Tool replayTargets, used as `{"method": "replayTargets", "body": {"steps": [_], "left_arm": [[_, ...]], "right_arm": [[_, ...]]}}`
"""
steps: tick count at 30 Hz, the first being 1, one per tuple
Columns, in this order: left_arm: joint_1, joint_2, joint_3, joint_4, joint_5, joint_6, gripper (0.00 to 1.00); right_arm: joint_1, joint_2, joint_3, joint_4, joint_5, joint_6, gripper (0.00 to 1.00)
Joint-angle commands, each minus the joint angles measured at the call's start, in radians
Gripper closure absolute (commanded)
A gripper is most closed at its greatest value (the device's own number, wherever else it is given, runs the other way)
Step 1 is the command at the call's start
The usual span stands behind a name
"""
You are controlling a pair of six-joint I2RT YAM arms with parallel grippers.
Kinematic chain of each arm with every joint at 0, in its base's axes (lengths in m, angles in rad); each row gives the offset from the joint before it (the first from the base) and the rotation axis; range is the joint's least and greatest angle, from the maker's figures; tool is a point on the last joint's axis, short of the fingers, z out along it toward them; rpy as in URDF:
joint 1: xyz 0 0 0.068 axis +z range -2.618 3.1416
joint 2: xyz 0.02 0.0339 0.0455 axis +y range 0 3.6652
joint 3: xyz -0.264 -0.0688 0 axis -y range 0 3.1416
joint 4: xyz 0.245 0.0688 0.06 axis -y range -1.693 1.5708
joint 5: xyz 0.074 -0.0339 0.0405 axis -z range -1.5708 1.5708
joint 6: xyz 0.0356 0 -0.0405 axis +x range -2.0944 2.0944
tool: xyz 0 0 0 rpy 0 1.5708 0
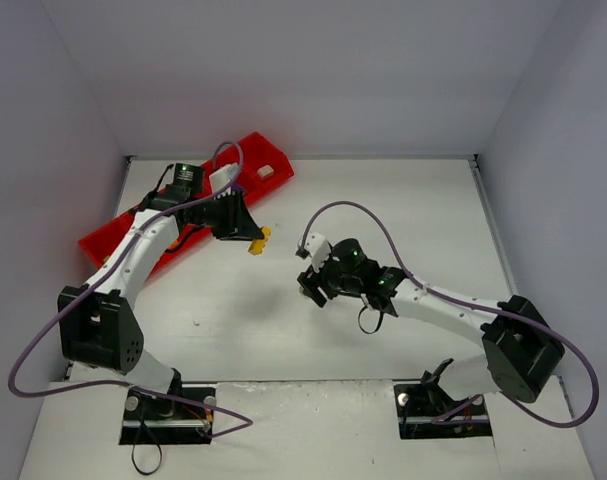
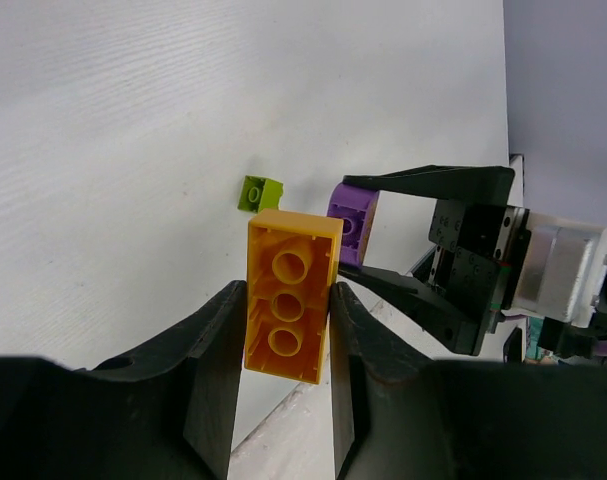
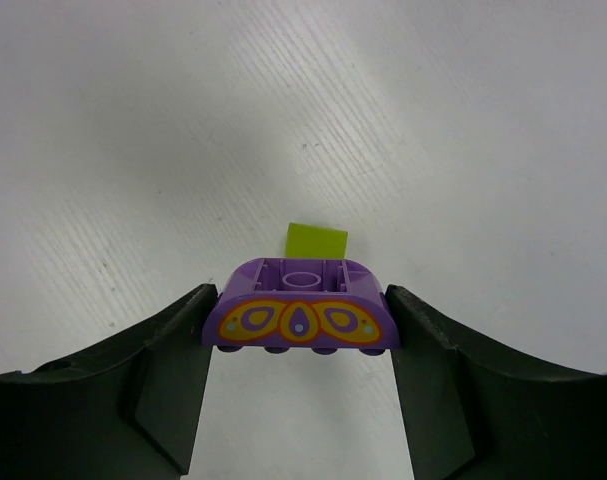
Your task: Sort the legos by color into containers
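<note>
The left gripper [image 2: 287, 345] pinches a yellow brick [image 2: 291, 270] across its long sides, lifted off the worktop [image 2: 103, 150], likely for carrying to the tray [image 1: 105, 246]. The right gripper [image 3: 301, 335] clamps a curved, printed purple brick [image 3: 301, 300]. A lime brick [image 2: 260, 192] lies loose below. All are glossy hard plastic.
</note>
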Motion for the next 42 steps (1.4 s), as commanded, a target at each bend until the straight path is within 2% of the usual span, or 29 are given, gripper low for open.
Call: {"method": "replayTargets", "body": {"steps": [1, 4, 10, 14, 21, 28, 31, 35, 37, 38, 42], "left_arm": [[0.023, -0.063, 0.056, -0.01, -0.004, 0.031, 1.0], [0.042, -0.068, 0.062, -0.017, -0.053, 0.031, 1.0], [0.1, -0.092, 0.083, -0.013, -0.283, 0.019, 1.0], [0.15, -0.103, 0.118, -0.022, -0.543, 0.014, 1.0], [0.304, -0.037, 0.111, 0.02, -0.864, -0.072, 1.0], [0.361, 0.106, 0.151, 0.088, -0.998, -0.131, 0.99], [0.362, 0.181, 0.186, 0.084, -1.035, -0.136, 0.92], [0.364, 0.268, 0.244, 0.064, -1.072, -0.142, 0.73], [0.365, 0.276, 0.244, 0.069, -1.072, -0.145, 0.64], [0.364, 0.276, 0.241, 0.07, -1.073, -0.151, 0.57], [0.364, 0.258, 0.221, 0.078, -1.052, -0.148, 0.42]], "right_arm": [[-0.008, -0.06, 0.018, 0.046, 0.038, 0.018, 1.0], [-0.018, -0.058, 0.038, 0.046, 0.042, 0.018, 1.0], [-0.049, -0.048, 0.067, 0.044, 0.022, 0.031, 1.0], [-0.078, -0.061, 0.079, 0.038, 0.003, 0.042, 1.0], [-0.145, -0.094, 0.067, 0.027, -0.04, 0.035, 1.0], [-0.17, -0.103, 0.052, 0.035, -0.06, 0.039, 1.0], [-0.175, -0.097, 0.056, 0.039, -0.073, 0.041, 1.0], [-0.175, -0.098, 0.059, 0.038, -0.081, 0.038, 1.0], [-0.175, -0.1, 0.062, 0.038, -0.086, 0.036, 1.0], [-0.175, -0.101, 0.065, 0.038, -0.09, 0.035, 1.0], [-0.175, -0.091, 0.078, 0.032, -0.107, 0.036, 1.0]]}}
